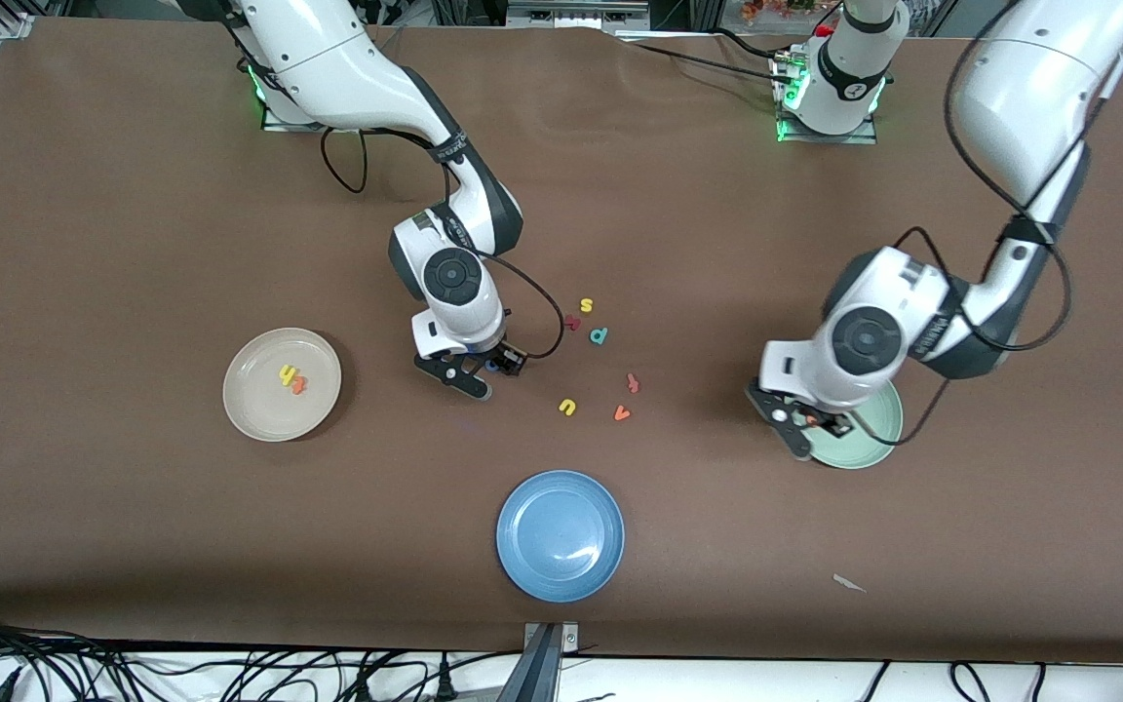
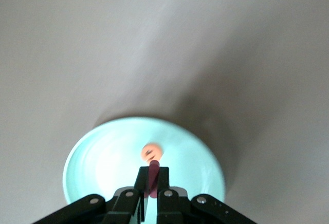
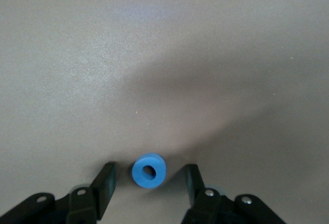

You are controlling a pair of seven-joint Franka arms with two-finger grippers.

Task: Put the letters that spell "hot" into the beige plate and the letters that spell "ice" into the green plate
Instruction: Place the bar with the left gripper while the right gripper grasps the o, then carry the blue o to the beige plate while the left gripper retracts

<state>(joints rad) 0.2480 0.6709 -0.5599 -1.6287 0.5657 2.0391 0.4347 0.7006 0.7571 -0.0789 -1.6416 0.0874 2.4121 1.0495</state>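
Observation:
The beige plate point(image 1: 259, 400) toward the right arm's end holds a yellow "h" point(image 1: 286, 374) and an orange "t" point(image 1: 299, 386). My right gripper point(image 1: 485, 375) point(image 3: 149, 182) is low at the table and open. The blue ring "o" point(image 3: 149, 170) point(image 1: 491, 367) lies between its fingers, with a gap on each side. My left gripper point(image 1: 815, 427) point(image 2: 152, 175) hangs over the green plate point(image 1: 875, 441) point(image 2: 97, 157), shut on the dark red "i" point(image 2: 153, 179). An orange "e" point(image 2: 152, 152) lies in that plate.
Loose letters lie mid-table between the arms: yellow "s" point(image 1: 586, 306), a dark red piece point(image 1: 572, 322), teal "p" point(image 1: 599, 336), an orange-red piece point(image 1: 633, 382), yellow "u" point(image 1: 567, 407), orange "v" point(image 1: 622, 413). A blue plate point(image 1: 560, 534) sits nearest the front camera.

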